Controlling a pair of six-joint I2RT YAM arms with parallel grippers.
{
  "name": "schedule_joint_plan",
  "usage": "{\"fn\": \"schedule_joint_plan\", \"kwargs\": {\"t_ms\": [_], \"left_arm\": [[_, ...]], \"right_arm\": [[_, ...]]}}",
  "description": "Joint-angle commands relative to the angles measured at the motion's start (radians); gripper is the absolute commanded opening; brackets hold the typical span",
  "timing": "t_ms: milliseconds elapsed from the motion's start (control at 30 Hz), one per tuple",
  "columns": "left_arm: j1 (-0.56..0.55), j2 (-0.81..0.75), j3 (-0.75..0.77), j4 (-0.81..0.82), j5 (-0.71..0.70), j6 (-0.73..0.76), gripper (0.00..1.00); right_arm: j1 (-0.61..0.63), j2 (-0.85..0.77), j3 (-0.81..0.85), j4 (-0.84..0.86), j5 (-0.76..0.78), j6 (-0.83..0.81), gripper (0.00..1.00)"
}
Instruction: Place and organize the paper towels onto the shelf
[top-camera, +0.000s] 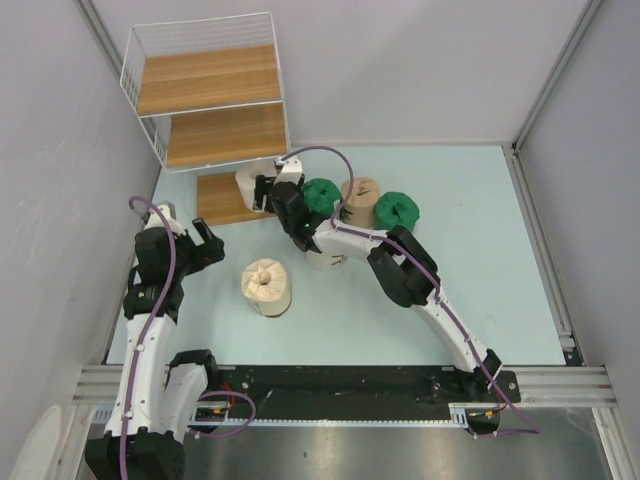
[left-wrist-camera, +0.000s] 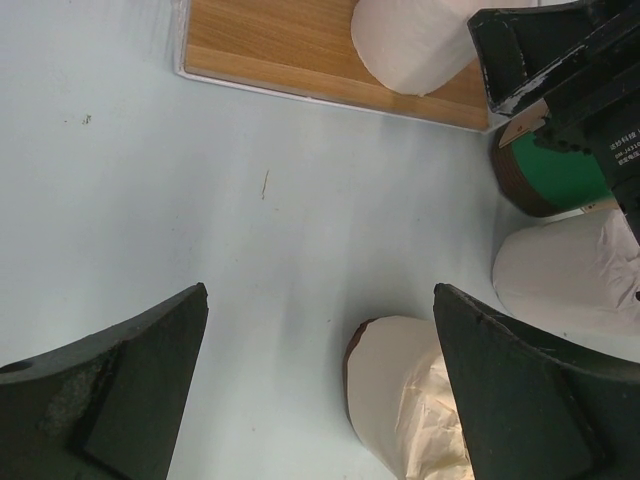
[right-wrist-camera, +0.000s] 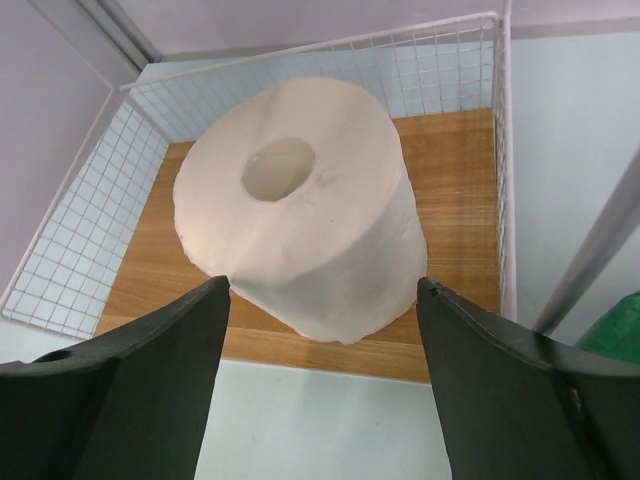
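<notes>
Top external: two green rolls (top-camera: 322, 195), one tan roll (top-camera: 360, 199), three cream rolls (top-camera: 266, 286).

Far left stands the three-tier rack of thin white wire and light-brown wooden boards (top-camera: 210, 80); one cream-white paper-towel roll (right-wrist-camera: 300, 200) sits upright on its lowest board (top-camera: 215, 200). Right of it we see a dark green wrapped roll (top-camera: 322, 195), a tan-beige roll (top-camera: 360, 198) and a second dark green roll (top-camera: 397, 211) in a row. Another cream-white roll (top-camera: 267, 285) stands alone, nearer; a half-hidden roll (top-camera: 326, 263) looks cream-white too.
</notes>
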Motion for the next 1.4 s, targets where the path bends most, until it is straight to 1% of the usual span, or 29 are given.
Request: {"fn": "schedule_joint_plan", "kwargs": {"t_ms": [0, 67, 133, 167, 200, 300, 367, 400, 467, 500, 567, 600, 633, 700, 800, 867, 933, 1000, 1033, 1067, 1100, 1133, 1200, 1367], "left_arm": [[-0.005, 0.007, 0.011, 0.012, 0.027, 0.0, 1.0], [-0.005, 0.01, 0.011, 0.01, 0.026, 0.001, 1.0], [-0.005, 0.009, 0.012, 0.01, 0.026, 0.001, 1.0], [-0.005, 0.007, 0.012, 0.01, 0.024, 0.003, 1.0], [-0.006, 0.007, 0.011, 0.01, 0.024, 0.003, 1.0], [-0.006, 0.01, 0.012, 0.01, 0.023, 0.004, 0.99], [-0.006, 0.013, 0.012, 0.007, 0.019, 0.004, 1.0], [-0.006, 0.015, 0.014, 0.004, 0.016, 0.004, 1.0], [-0.009, 0.019, 0.015, 0.001, 0.009, 0.007, 1.0], [-0.011, 0.021, 0.017, 0.0, 0.009, 0.007, 1.0], [-0.012, 0.023, 0.018, -0.002, 0.007, 0.009, 1.0], [-0.012, 0.026, 0.018, -0.002, 0.007, 0.009, 1.0], [-0.014, 0.027, 0.018, -0.003, 0.007, 0.01, 1.0], [-0.018, 0.027, 0.018, -0.002, 0.003, 0.01, 1.0], [-0.026, 0.029, 0.018, -0.003, 0.001, 0.012, 1.0], [-0.029, 0.03, 0.018, -0.006, 0.001, 0.012, 1.0], [-0.032, 0.033, 0.018, -0.006, -0.001, 0.012, 1.0], [-0.035, 0.036, 0.02, -0.008, -0.004, 0.012, 1.0], [-0.037, 0.038, 0.02, -0.008, -0.004, 0.013, 1.0], [-0.037, 0.039, 0.021, -0.008, -0.004, 0.013, 1.0], [-0.038, 0.039, 0.021, -0.011, -0.007, 0.013, 1.0], [-0.04, 0.039, 0.021, -0.01, -0.007, 0.013, 1.0], [-0.041, 0.038, 0.021, -0.011, -0.008, 0.012, 1.0], [-0.04, 0.036, 0.023, -0.014, -0.023, 0.012, 1.0]], "right_arm": [[-0.019, -0.121, -0.037, 0.07, -0.004, -0.031, 0.81], [-0.015, -0.158, -0.103, 0.104, -0.018, -0.041, 0.81], [-0.003, -0.231, -0.161, 0.134, -0.02, -0.063, 0.81], [0.004, -0.259, -0.216, 0.141, -0.017, -0.068, 0.81], [0.011, -0.315, -0.247, 0.142, -0.015, -0.074, 0.81], [0.056, -0.394, -0.323, 0.11, 0.008, -0.1, 0.81], [0.094, -0.455, -0.326, -0.003, 0.02, -0.097, 0.81], [0.105, -0.471, -0.321, -0.114, 0.055, -0.085, 0.82], [0.128, -0.506, -0.315, -0.236, 0.092, -0.023, 0.83], [0.128, -0.509, -0.311, -0.363, 0.121, 0.009, 0.82], [0.102, -0.512, -0.306, -0.475, 0.106, 0.101, 0.83], [0.091, -0.521, -0.335, -0.547, 0.094, 0.125, 0.83], [0.082, -0.547, -0.362, -0.562, 0.083, 0.147, 0.84], [0.07, -0.595, -0.477, -0.557, 0.071, 0.185, 0.84], [0.057, -0.673, -0.548, -0.602, 0.094, 0.242, 0.84], [0.056, -0.716, -0.593, -0.603, 0.08, 0.244, 0.84], [0.073, -0.736, -0.608, -0.591, 0.058, 0.207, 0.84], [0.097, -0.754, -0.608, -0.553, -0.003, 0.146, 0.85], [0.132, -0.758, -0.608, -0.536, -0.03, 0.076, 0.86], [0.151, -0.762, -0.608, -0.521, -0.081, 0.048, 0.86], [0.168, -0.765, -0.608, -0.498, -0.096, 0.026, 0.86], [0.2, -0.767, -0.608, -0.49, -0.107, 0.015, 0.87], [0.22, -0.761, -0.608, -0.471, -0.162, -0.005, 0.86], [0.232, -0.715, -0.608, -0.451, -0.251, 0.031, 0.86]]}}
